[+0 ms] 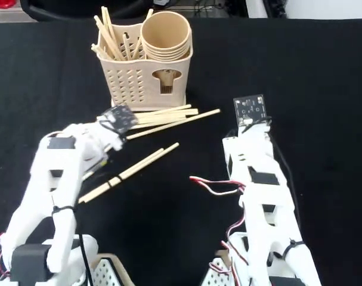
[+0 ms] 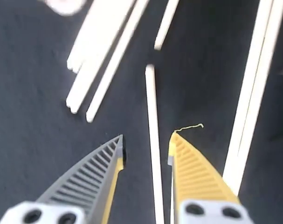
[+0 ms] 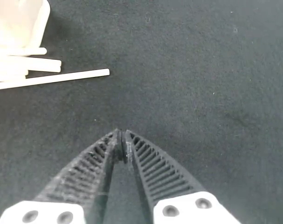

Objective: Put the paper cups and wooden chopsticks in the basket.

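Wooden chopsticks (image 1: 169,116) lay loose on the black desk (image 1: 324,89) just in front of the basket (image 1: 145,83), which already held the stacked paper cups (image 1: 166,36) and a bundle of sticks (image 1: 112,39). The left gripper (image 2: 147,137) hung low with its jaws apart, straddling a single chopstick (image 2: 150,93) but holding nothing. The stick sat nearer the yellow finger (image 2: 192,172) than the grey one. Closing from there could have nudged it sideways or rolled it out. A pinch near one end would likely have let the long stick droop and catch the basket's rim. A pair of sticks (image 2: 251,93) lay close beside and might have been dragged along. The right gripper (image 3: 121,135) was closed and empty over bare desk.
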